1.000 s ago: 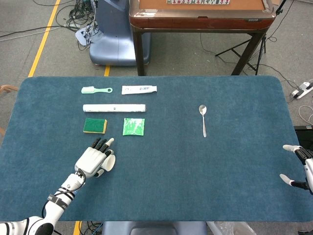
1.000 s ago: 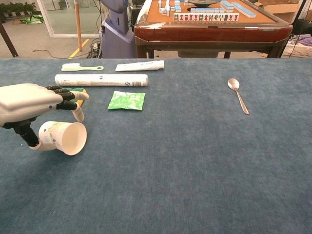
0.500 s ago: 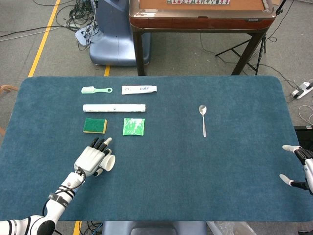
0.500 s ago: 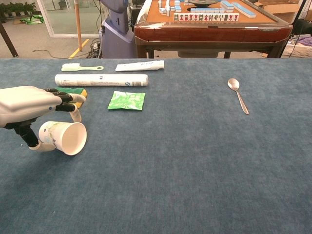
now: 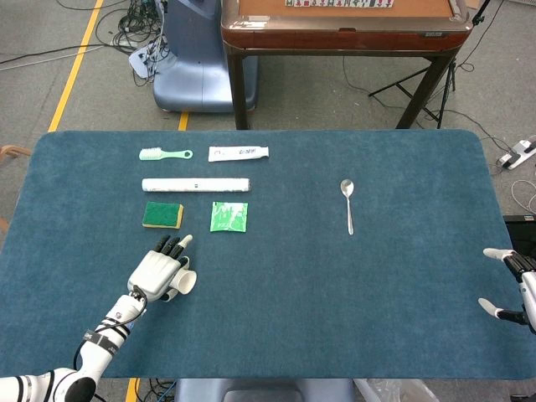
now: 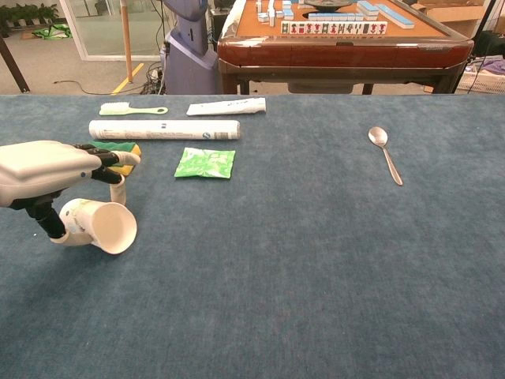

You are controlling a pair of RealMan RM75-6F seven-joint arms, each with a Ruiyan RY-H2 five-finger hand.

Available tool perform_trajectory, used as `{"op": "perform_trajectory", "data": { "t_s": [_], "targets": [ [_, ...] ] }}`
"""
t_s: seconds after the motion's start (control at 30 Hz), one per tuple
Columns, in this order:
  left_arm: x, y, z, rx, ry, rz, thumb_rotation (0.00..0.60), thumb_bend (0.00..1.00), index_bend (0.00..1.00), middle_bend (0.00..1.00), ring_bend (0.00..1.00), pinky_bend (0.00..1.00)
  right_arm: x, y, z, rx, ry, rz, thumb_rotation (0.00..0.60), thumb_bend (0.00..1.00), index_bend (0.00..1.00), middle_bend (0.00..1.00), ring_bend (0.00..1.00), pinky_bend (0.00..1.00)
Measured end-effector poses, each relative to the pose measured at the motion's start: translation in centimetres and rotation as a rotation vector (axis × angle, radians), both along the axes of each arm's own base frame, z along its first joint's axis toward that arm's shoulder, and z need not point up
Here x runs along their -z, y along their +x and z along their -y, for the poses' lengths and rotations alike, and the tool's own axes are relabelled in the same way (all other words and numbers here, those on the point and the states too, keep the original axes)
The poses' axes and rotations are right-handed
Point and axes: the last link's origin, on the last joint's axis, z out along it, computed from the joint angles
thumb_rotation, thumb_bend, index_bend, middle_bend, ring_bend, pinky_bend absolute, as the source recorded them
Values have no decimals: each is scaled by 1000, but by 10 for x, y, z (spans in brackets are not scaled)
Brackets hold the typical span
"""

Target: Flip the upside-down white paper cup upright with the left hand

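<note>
The white paper cup (image 6: 96,224) lies tilted on its side on the blue cloth, its mouth facing right and toward the chest camera. My left hand (image 6: 52,166) holds it, with the thumb under the cup's base end and the fingers arched over its wall. From the head view only the cup's rim (image 5: 187,283) peeks out to the right of my left hand (image 5: 157,271). My right hand (image 5: 512,286) hovers at the table's right edge, fingers apart, holding nothing.
Behind the left hand lie a green-yellow sponge (image 5: 162,215), a green packet (image 5: 229,217), a long white tube (image 5: 196,184), a toothbrush (image 5: 164,154) and toothpaste (image 5: 239,153). A spoon (image 5: 348,203) lies right of centre. A wooden mahjong table (image 5: 345,33) stands beyond the far edge.
The left hand's fingers have curled closer over the cup, and the cup has shifted slightly left, its mouth tipping a little further downward. The right hand has barely moved.
</note>
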Motion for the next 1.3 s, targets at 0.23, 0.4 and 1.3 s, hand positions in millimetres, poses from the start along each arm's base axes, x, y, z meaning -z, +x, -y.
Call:
{"op": "perform_trajectory", "data": {
  "t_s": [0.23,0.4,1.3],
  "targets": [
    [-2,0,-1,-20,18,71,600,205,462,0,0,0,0,0,0,0,1,1,600,0,265,286,269,575],
    [-9,-3,-3,-78,19,167,600,205,464,0,0,0,0,0,0,-1,1,1,600,0,265,286,269,574],
    [-28,-34,-11,-458,-59,837,600,206,422,0,0,0,5,1,1,1,16,-6,600,0,265,286,269,575]
  ]
}}
